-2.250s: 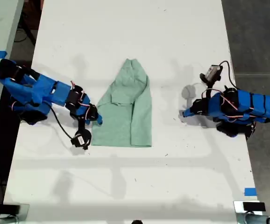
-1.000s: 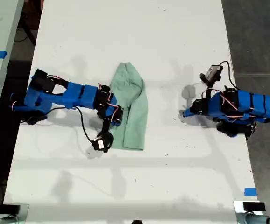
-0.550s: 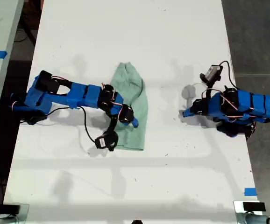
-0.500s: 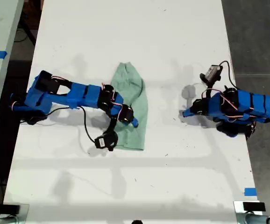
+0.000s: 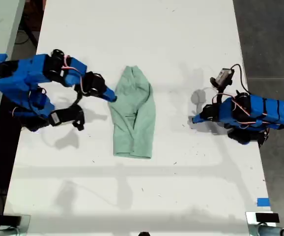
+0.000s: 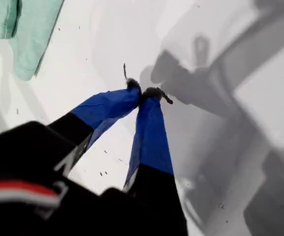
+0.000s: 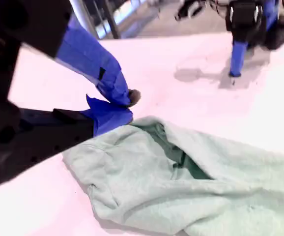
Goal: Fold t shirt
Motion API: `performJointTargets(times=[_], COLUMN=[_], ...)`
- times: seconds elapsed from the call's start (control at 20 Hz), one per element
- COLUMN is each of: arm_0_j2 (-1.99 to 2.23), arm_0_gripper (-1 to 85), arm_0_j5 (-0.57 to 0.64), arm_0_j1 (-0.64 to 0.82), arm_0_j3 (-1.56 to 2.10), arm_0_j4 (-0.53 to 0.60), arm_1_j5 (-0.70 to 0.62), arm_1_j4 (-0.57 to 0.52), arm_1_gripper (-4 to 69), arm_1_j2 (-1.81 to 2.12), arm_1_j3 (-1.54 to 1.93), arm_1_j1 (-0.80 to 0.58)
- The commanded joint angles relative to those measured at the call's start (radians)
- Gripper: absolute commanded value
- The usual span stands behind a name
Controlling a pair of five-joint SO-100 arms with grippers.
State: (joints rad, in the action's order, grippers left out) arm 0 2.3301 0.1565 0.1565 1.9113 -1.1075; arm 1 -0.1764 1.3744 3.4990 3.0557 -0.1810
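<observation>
Currently, the small pale mint-green cloth t shirt point(image 5: 132, 114) lies folded into a narrow strip near the middle of the white bench point(image 5: 142, 196), its long axis running toward the bench's far and near edges in the exterior view, narrower at the far end. It rests flat, creased, with one layer lapped over another.

My second pincer point(image 7: 127, 104) hangs just above the bench beside the t shirt's narrow end, on the side of the bench's edge at the exterior view's left. Its blue-taped tips are together or nearly so and grip nothing; the cloth sits just beside them, apart.

My first pincer point(image 6: 143, 91) sits low over bare bench near the edge at the exterior view's right, well apart from the t shirt point(image 6: 21, 34). Its two blue-taped fingers point(image 6: 152, 128) meet at the tips, with nothing between them.
</observation>
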Motion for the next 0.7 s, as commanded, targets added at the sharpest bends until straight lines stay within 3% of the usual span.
performJointTargets(times=[0.0,0.15,0.3,0.65], arm_0_j2=[0.769,1.282,1.273,1.273], arm_0_gripper=[-0.2,-0.2,-0.1,-0.1], arm_0_j5=[0.002,0.003,0.051,0.025], arm_0_j1=[0.052,0.084,0.106,0.124], arm_0_j3=[0.732,1.112,1.235,1.259], arm_0_j4=[0.187,0.089,0.137,0.097], arm_1_j5=[-0.002,0.003,0.006,0.009], arm_1_j4=[-0.014,-0.014,-0.014,-0.014], arm_1_gripper=[2.3,2.3,2.3,2.3], arm_1_j2=[0.011,0.011,0.011,0.011], arm_1_j3=[0.040,0.040,0.040,0.040], arm_1_j1=[0.000,-0.002,-0.003,-0.002])
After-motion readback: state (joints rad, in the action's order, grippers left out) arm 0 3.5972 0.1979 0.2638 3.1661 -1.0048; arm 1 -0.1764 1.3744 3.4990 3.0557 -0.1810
